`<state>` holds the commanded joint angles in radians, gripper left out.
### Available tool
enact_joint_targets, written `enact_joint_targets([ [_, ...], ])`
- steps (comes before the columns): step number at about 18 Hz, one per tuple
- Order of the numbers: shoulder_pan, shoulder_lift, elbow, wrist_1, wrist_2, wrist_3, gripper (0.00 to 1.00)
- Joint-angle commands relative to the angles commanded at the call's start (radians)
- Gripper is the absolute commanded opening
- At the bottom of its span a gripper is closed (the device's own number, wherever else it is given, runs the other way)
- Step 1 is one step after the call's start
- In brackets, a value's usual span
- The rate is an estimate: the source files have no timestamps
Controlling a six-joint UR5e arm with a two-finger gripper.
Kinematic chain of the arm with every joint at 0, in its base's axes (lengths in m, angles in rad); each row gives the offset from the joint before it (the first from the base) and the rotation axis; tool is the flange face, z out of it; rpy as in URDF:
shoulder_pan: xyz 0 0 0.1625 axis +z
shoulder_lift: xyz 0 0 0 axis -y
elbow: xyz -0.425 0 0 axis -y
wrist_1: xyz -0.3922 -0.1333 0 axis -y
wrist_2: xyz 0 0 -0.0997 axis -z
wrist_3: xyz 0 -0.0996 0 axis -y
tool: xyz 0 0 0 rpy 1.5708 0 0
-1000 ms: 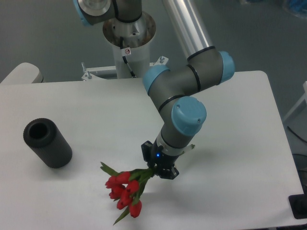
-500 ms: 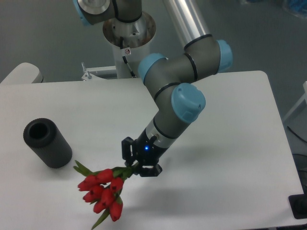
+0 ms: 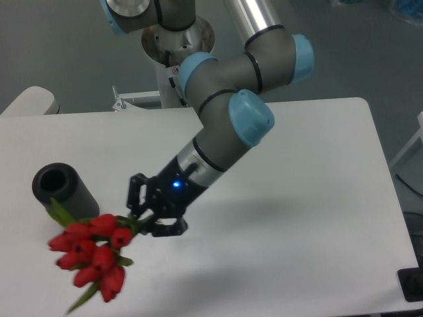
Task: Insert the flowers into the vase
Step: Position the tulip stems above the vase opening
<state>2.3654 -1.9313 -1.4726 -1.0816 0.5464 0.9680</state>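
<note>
The flowers (image 3: 91,254) are a bunch of red tulip buds with green leaves, held in the air at the lower left, buds pointing toward the camera and left. My gripper (image 3: 149,218) is shut on their green stems, just right of the buds. The vase (image 3: 64,193), a matte black cylinder with a round hole in its top, stands on the white table (image 3: 310,198) at the left. The upper buds and a leaf overlap the vase's lower right edge in this view. The stems are mostly hidden between the fingers.
The arm's base column (image 3: 177,56) stands behind the table's far edge. The arm's elbow and forearm (image 3: 231,119) reach over the table's middle. A black object (image 3: 413,284) sits off the table's lower right corner.
My gripper has carried the flowers to the left and upward, from the table's front middle to just beside the vase. The vase has not moved.
</note>
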Motion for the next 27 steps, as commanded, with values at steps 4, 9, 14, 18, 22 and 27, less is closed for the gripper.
enact_joint_targets([
  [4, -0.046, 0.049, -0.005, 0.005, -0.057, -0.035, 0.03],
  [9, -0.123, 0.11, -0.073, 0.092, -0.078, -0.034, 0.03],
  [14, -0.127, 0.16, -0.178, 0.161, -0.198, -0.011, 0.04],
  [18, -0.152, 0.16, -0.195, 0.164, -0.224, -0.008, 0.04],
  [22, -0.153, 0.155, -0.215, 0.178, -0.247, -0.002, 0.05],
  [27, -0.155, 0.153, -0.242, 0.203, -0.246, 0.041, 0.06],
])
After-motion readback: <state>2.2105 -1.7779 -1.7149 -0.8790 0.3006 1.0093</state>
